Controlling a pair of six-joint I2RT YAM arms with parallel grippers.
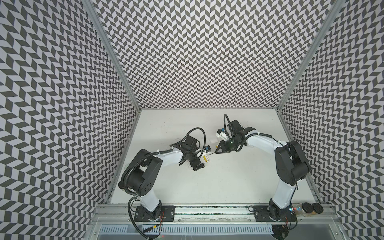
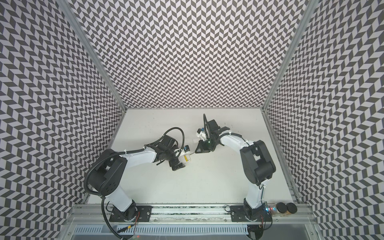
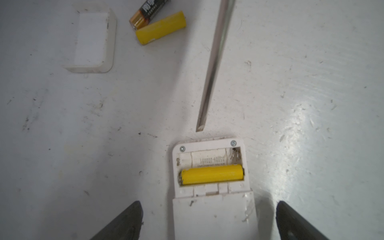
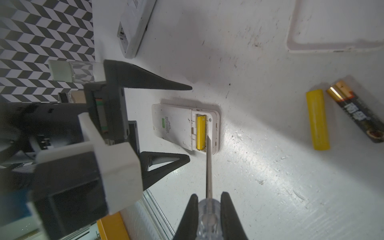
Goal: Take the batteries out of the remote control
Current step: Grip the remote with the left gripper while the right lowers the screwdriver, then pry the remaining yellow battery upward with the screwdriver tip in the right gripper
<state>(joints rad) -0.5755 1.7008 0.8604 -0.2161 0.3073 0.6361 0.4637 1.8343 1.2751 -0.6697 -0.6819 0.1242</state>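
Observation:
The white remote control (image 3: 212, 216) lies back-up with its compartment open. One yellow battery (image 3: 212, 174) sits in the inner slot (image 4: 201, 133), and the slot beside it is empty. My left gripper (image 3: 207, 204) is open, one finger on each side of the remote, clear of it. My right gripper (image 4: 208, 196) is shut on the screwdriver's clear handle (image 4: 207, 220). The shaft (image 3: 214, 62) points at the compartment's end; I cannot tell if the tip touches. A loose yellow battery (image 3: 161, 28) and a black, gold-ended one (image 3: 148, 12) lie on the table.
The flat white cover (image 3: 93, 41) lies beside the loose batteries. Another white device (image 4: 137, 27) lies near the patterned wall. Two black-lidded jars (image 1: 307, 207) stand on the front rail at the right. Both arms meet mid-table in both top views.

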